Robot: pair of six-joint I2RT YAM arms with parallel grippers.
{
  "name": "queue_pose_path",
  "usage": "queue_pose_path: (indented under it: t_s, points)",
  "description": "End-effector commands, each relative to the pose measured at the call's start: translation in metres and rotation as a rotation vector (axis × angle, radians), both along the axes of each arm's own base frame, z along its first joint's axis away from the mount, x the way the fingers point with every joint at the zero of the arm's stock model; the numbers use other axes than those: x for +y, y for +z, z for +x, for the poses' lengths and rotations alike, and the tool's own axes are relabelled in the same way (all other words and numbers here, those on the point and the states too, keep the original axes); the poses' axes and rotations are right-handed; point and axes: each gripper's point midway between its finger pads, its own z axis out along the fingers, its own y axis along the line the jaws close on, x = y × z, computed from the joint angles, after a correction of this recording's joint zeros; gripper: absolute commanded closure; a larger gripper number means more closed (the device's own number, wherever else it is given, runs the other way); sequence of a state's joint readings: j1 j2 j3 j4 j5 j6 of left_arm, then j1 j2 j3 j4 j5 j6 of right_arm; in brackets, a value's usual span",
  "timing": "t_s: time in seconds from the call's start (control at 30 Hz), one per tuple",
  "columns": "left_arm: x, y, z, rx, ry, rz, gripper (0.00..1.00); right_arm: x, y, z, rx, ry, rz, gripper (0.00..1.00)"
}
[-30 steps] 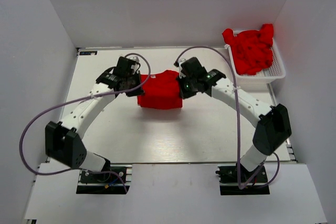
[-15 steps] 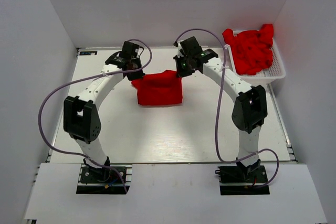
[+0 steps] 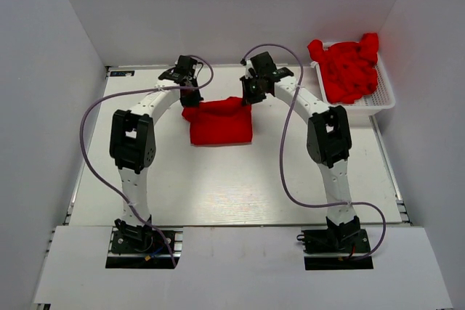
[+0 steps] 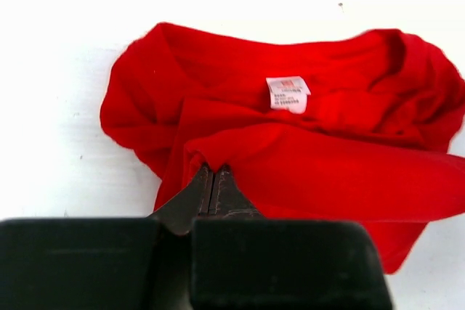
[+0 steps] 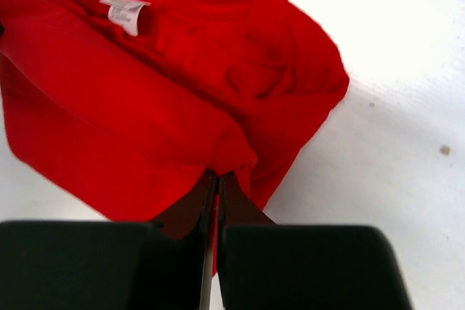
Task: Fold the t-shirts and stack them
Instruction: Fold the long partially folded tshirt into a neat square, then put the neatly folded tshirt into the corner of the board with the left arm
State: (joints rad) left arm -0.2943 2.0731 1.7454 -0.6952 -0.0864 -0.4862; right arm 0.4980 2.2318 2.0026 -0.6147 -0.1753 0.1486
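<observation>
Left gripper (image 4: 213, 173): jaws together, clamped on a pinch of cloth at the far left corner of the bright red short-sleeved cloth t-shirt (image 3: 221, 125).
Right gripper (image 5: 216, 177): jaws together, clamped on a pinch of the same t-shirt at its far right corner.
Garment position: toward the far side of the table (image 3: 218, 186), midway across it and between the two grippers. Its near part lies flat. The gripped edge is raised and stretched as a band from one gripper to the other.
Lower layer: the collar area lies bunched under and beyond the raised band, with the small white neck label (image 4: 288, 94) exposed.
Step in hand: judged to be a fold, with the gripped edge being carried over the collar end of the garment.
Progress: judged well along in folding this t-shirt. A heap of red t-shirts (image 3: 352, 70) fills the white slotted plastic basket (image 3: 356, 114) at the far right corner, and no finished stack is visible.
Next move, requirement: lower both grippers together and keep the band taut so no slack bunches. Align the edge with the layer below, then open both grippers together. Withdraw upward, not sideways, to avoid dragging the fold open.
Risk: uneven descent probably skews the fold, and the bunched collar area may leave a lump under the top layer.
Surface: white, matte and flat, with a few small dark specks.
Room: plain white walls (image 3: 218, 5) enclose the table on the left, far and right sides. Lilac-grey cables (image 3: 87, 143) loop beside each arm.
</observation>
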Motion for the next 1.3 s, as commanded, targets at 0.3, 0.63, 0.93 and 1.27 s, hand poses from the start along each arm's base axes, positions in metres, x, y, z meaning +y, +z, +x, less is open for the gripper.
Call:
queue_pose_path:
  t_s: [0.3,0.63,0.93,1.27]
  points:
    - [0.016,0.028,0.049,-0.098,0.0,0.055,0.0,0.006,0.03,0.05,-0.15,-0.026,0.127,0.1]
    - [0.01,0.009,-0.004,-0.051,-0.21,0.038,0.0,-0.018,0.063,0.006,-0.172,-0.017,0.096,0.1]
    - [0.015,-0.037,0.0,-0.044,-0.237,0.064,0.1,-0.038,0.054,-0.027,-0.137,-0.02,0.055,0.1]
    - [0.016,-0.038,0.019,-0.146,-0.252,0.094,0.22,-0.043,0.045,-0.033,-0.115,-0.019,0.03,0.1]
